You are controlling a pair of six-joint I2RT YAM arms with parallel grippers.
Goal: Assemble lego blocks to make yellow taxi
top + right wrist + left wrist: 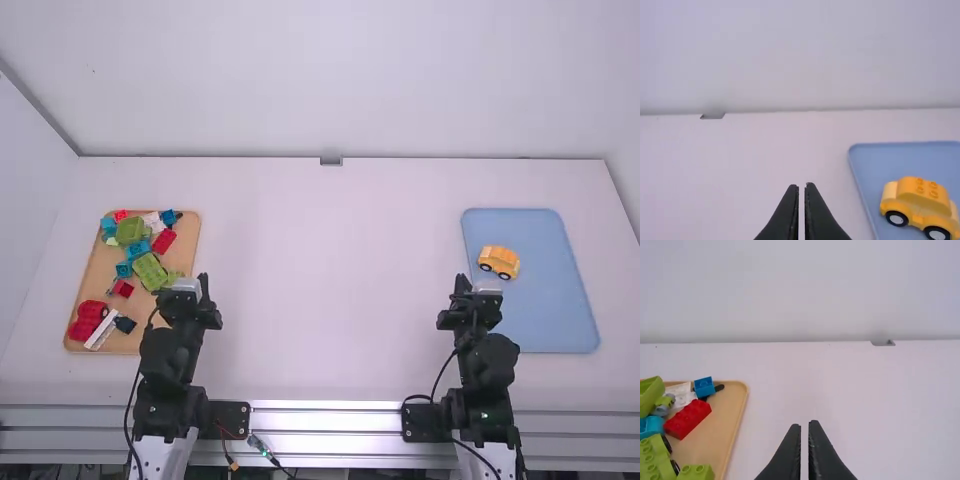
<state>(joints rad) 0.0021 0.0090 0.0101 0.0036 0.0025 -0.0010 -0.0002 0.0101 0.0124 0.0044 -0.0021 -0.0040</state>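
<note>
Black left gripper [804,424] and right gripper [802,186] are narrow, empty; yellow wheeled plastic taxi [920,201] looks finished, probably needing no further move.

At lower right in the right wrist view, the edge crops the yellow taxi [921,202] and blue tray [867,165]; at lower left in the left wrist view, the tan tray [729,412].

Smooth yellow plastic car [921,197], matt blue tray [550,310], smooth wooden tray [732,407], shiny metal rail [325,420]
</note>
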